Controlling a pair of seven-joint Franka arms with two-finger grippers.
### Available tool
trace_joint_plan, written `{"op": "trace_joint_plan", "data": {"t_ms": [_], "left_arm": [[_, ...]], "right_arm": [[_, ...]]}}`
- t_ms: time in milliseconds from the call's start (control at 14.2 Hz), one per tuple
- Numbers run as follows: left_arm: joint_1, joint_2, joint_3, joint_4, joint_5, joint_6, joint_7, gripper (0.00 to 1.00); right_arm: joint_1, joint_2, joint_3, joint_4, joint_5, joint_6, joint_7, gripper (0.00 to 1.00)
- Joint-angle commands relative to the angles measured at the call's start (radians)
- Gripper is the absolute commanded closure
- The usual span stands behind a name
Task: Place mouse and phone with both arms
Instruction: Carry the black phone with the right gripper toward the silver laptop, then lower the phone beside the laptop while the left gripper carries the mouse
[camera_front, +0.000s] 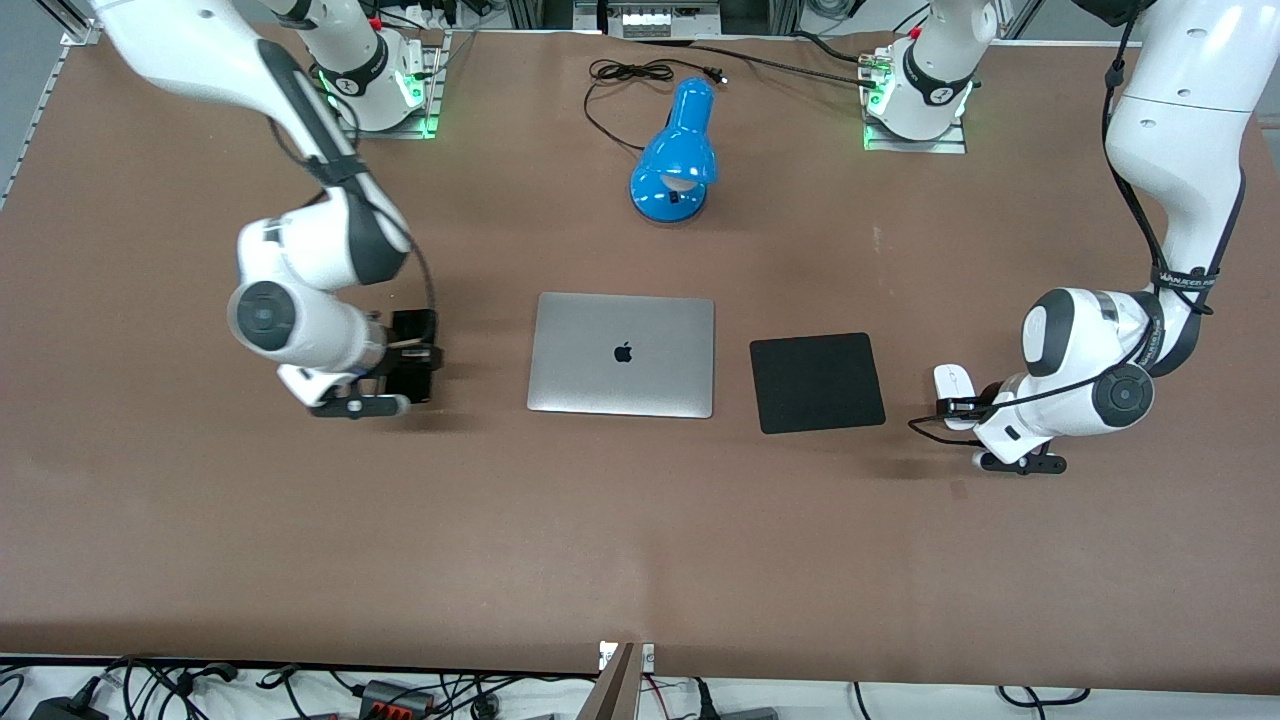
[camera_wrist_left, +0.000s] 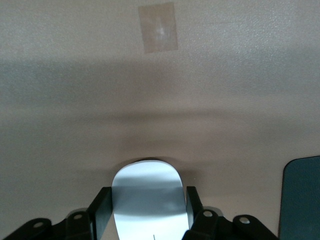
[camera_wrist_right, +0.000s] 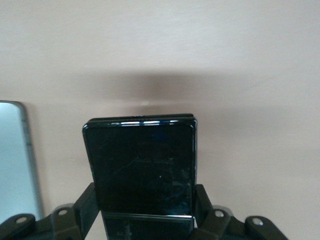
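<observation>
The white mouse (camera_front: 953, 383) sits between the fingers of my left gripper (camera_front: 962, 407), low at the table beside the black mat (camera_front: 817, 382), toward the left arm's end. In the left wrist view the mouse (camera_wrist_left: 146, 187) fills the gap of the left gripper (camera_wrist_left: 146, 206), with both fingers against its sides. My right gripper (camera_front: 413, 365) is shut on the black phone (camera_front: 415, 328), well above the table beside the laptop (camera_front: 622, 354), toward the right arm's end. In the right wrist view the phone (camera_wrist_right: 142, 160) sticks out from the right gripper (camera_wrist_right: 145, 206).
A closed silver laptop lies mid-table with the black mat next to it. A blue desk lamp (camera_front: 678, 155) with a black cable (camera_front: 620, 80) lies farther from the front camera. The mat's edge (camera_wrist_left: 302, 200) and the laptop's edge (camera_wrist_right: 15, 160) show in the wrist views.
</observation>
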Motion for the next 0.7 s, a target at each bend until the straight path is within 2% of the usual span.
{"op": "trace_joint_plan", "data": {"t_ms": [0,632], "left_arm": [[0.002,-0.004,-0.004,0.002,0.026,-0.001,0.012,0.38],[-0.008,-0.011,-0.007,0.011,0.026,-0.012,0.005,0.48]], "right_arm": [[0.034,0.074,-0.005,0.074,0.009,-0.008,0.083,0.74],[0.111,0.155,-0.003,0.078,0.011,0.089,0.263,0.73]]}}
